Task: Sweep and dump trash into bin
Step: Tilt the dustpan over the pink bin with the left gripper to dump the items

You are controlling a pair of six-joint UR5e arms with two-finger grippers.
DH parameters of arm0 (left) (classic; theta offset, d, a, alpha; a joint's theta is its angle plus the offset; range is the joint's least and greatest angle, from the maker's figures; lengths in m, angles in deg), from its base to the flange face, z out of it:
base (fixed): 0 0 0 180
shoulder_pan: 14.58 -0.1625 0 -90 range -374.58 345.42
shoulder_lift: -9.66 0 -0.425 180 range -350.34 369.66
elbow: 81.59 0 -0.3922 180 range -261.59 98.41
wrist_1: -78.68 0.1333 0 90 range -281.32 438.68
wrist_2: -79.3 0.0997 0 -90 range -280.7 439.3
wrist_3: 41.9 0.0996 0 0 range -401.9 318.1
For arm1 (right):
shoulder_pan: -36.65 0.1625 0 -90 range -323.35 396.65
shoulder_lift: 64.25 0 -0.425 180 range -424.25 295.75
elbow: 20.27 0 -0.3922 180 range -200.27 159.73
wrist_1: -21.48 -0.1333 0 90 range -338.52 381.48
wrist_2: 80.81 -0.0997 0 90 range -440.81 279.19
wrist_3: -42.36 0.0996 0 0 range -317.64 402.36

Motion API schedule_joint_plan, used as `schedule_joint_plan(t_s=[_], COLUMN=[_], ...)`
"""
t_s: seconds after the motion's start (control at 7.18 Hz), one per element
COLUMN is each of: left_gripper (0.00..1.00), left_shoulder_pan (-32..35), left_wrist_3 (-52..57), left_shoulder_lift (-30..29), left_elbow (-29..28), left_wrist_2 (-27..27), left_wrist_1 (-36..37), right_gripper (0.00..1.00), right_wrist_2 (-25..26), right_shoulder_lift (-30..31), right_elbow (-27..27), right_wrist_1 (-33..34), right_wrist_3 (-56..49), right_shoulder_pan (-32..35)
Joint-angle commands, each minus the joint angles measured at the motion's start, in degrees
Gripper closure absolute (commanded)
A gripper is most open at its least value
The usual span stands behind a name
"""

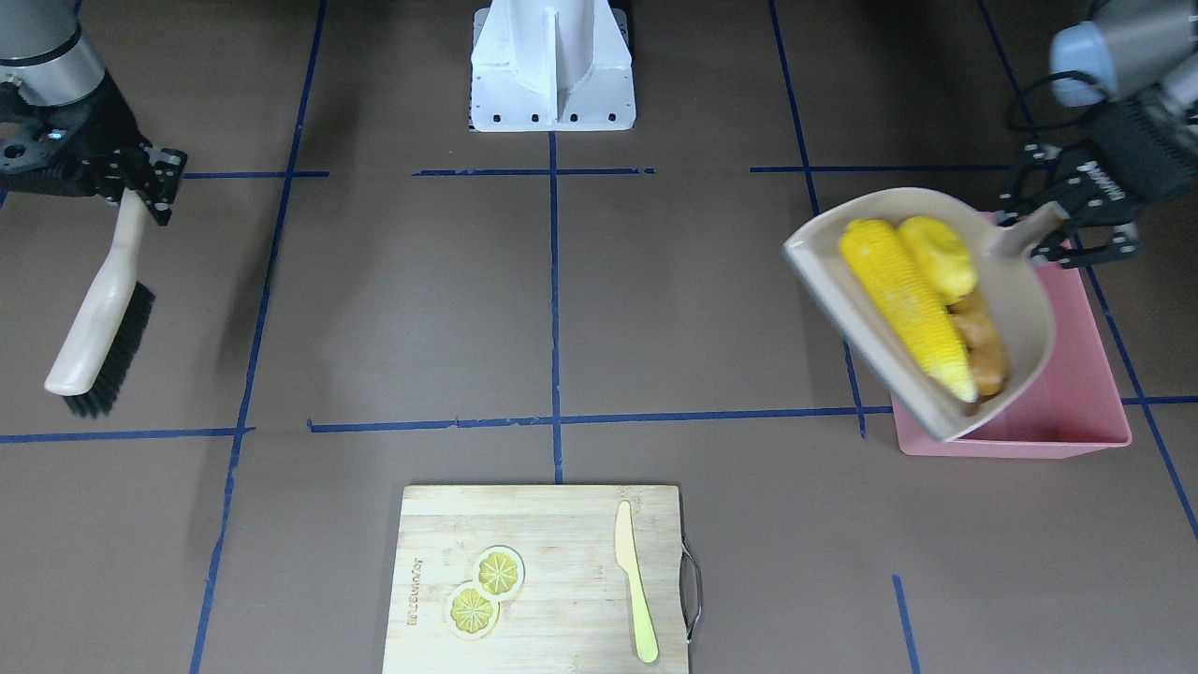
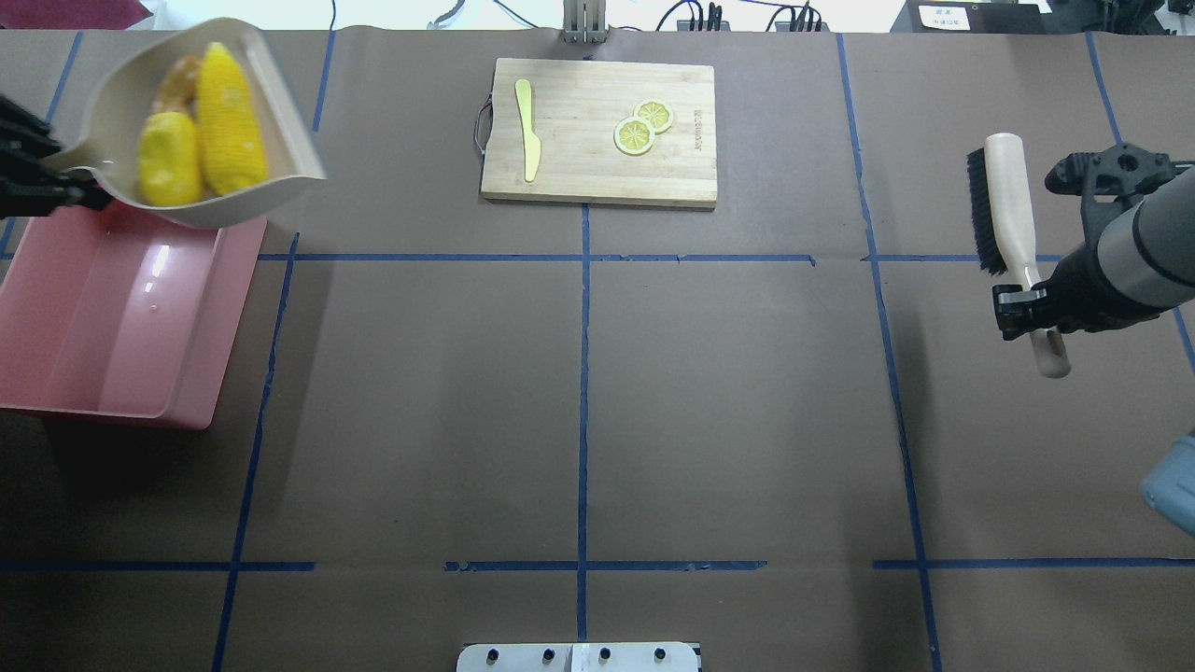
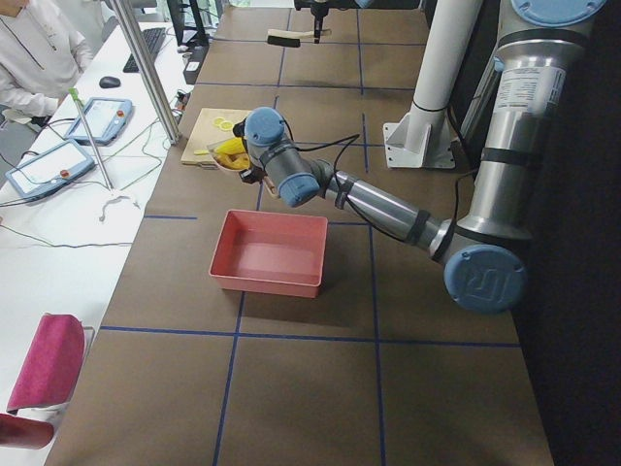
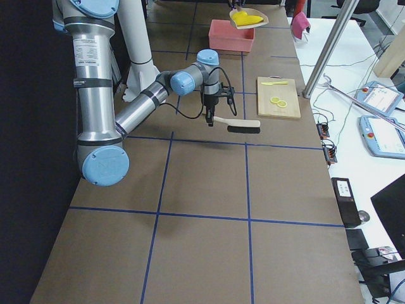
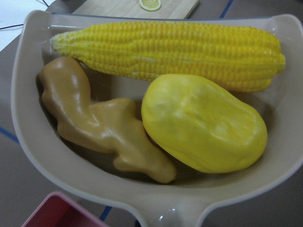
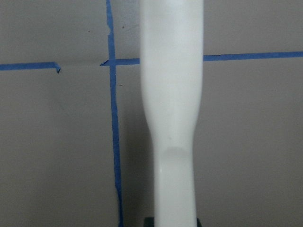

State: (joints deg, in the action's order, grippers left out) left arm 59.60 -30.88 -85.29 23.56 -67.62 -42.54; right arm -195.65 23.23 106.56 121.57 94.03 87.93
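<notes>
Beige dustpan point(image 1: 1022, 309), handle pinched by the left hand point(image 1: 1053, 225), holds the trash point(image 1: 906, 301) over the bin's point(image 1: 1076, 412) far rim at the tabletop's point(image 1: 655, 328) left edge. The bin lies below, robot-ward. The right hand point(image 1: 148, 187) clamps the brush point(image 1: 94, 328).

Dustpan point(image 5: 26, 142) fills the frame, with all three pieces inside. Corn cob point(image 5: 170, 52) lies crosswise along the far wall. Ginger root point(image 5: 99, 127) sits near left, potato-like lump point(image 5: 203, 123) near right. The two touch, and the lump is also against the corn. Pink bin point(image 5: 52, 213) corner shows under the pan's near-left edge. Cutting board point(image 5: 128, 7) edge with a lemon slice point(image 5: 150, 4) is beyond the far rim. Brown surface point(image 5: 19, 189) with blue tape point(image 5: 7, 134) at left.
</notes>
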Motion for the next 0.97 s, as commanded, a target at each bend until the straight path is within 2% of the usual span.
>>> schedule_joint_plan(t_s=[0.0,0.14,0.28,0.42,0.56,0.84], left_gripper=[0.95,0.95,0.95,0.95,0.95,0.94], left_shoulder_pan=[5.6,9.1,9.5,8.9,7.0,4.5], left_wrist_3=[14.8,19.6,21.1,21.9,28.4,43.7], left_shoulder_lift=[6.2,6.1,5.9,5.8,5.7,3.1], left_elbow=[-2.4,-6.1,-6.2,-5.9,-5.9,-5.6], left_wrist_2=[-0.4,-0.2,4.3,9.5,15.6,27.6], left_wrist_1=[-0.5,-0.3,0.1,0.1,0.5,6.8], right_gripper=[1.00,1.00,1.00,1.00,1.00,1.00], right_wrist_2=[-0.9,-0.9,-1.0,-1.0,-1.0,-1.0], right_shoulder_lift=[0.0,0.0,0.1,0.1,0.0,-0.5], right_elbow=[-2.0,-3.0,-3.3,-4.1,-4.8,-5.5], right_wrist_1=[-0.2,-0.9,-0.9,-0.9,-0.9,-0.9], right_wrist_3=[-1.2,-1.2,-1.3,-1.2,-1.2,-1.1], right_shoulder_pan=[2.6,2.7,2.7,2.7,2.6,2.5])
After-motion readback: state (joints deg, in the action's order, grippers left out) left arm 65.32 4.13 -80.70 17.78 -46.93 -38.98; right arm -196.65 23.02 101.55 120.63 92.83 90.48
